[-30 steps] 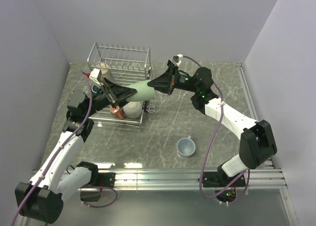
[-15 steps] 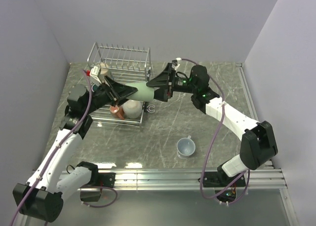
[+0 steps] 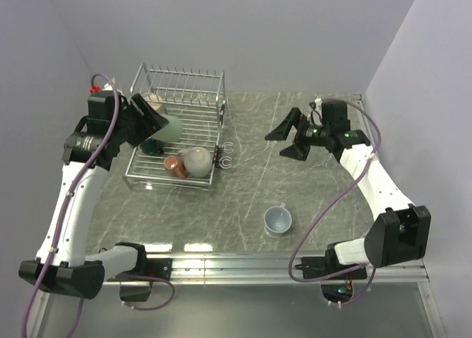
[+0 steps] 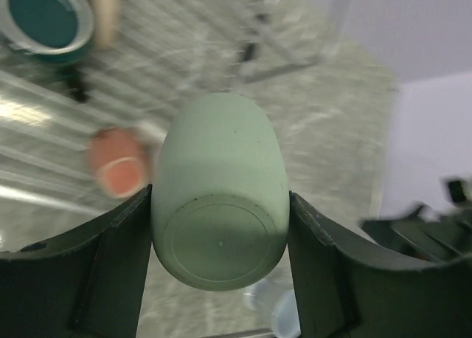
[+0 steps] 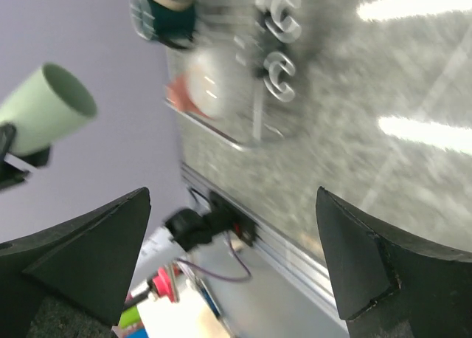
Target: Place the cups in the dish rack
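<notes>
My left gripper [image 3: 153, 122] is shut on the pale green cup [image 3: 168, 128], gripping it near its base [image 4: 220, 205] and holding it on its side in the air over the dish rack [image 3: 209, 80]. In the rack are a dark green cup [image 4: 46, 13], a red-brown cup [image 3: 175, 165], a cream cup [image 3: 197, 161] and a tan cup [image 3: 155, 99]. A light blue-grey cup [image 3: 278, 220] stands upright on the table. My right gripper [image 3: 276, 146] hovers open and empty over the table, right of the rack. Its wrist view shows the pale green cup [image 5: 44, 109] far off.
Two white C-shaped hooks [image 3: 225, 158] lie by the rack's right side. Grey walls close in the marble table [image 3: 317, 198] at the back and on both sides. A metal rail [image 3: 258, 266] runs along the near edge.
My right gripper opened, let go of the pale green cup and drew back to the right. My left arm swung the cup left and back over the rack.
</notes>
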Controlling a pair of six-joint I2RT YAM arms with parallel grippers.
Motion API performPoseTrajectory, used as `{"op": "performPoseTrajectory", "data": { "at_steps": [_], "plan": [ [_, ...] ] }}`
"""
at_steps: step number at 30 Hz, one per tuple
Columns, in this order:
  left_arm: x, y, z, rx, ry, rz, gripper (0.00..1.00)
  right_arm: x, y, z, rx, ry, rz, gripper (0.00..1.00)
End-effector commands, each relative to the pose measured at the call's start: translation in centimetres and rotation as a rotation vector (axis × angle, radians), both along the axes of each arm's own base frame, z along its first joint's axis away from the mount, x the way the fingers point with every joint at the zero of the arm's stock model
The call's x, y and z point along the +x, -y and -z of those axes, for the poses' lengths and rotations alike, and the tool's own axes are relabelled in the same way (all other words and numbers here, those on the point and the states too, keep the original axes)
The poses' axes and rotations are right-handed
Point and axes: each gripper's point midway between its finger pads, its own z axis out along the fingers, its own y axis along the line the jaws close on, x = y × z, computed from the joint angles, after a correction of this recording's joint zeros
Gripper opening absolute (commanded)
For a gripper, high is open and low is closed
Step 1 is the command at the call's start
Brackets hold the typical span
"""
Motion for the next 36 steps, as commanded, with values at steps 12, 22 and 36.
{"op": "performPoseTrajectory", "data": {
  "at_steps": [12,22,36],
  "plan": [
    [-0.8,-7.1,9.2,0.334,-0.254,-0.246,0.0,-5.1,1.1,4.0,-0.092,-0.064,-0.074,1.0],
    [1.2,-9.2,12.7,0.445,-0.331,-0.308,0.0,-5.7,1.4,4.9,-0.119,-0.073,-0.08,1.0],
    [2.0,-10.2,16.5,0.415,-0.352,-0.306,0.0,-5.8,2.2,6.1,-0.184,-0.104,-0.076,1.0]
  ]
}}
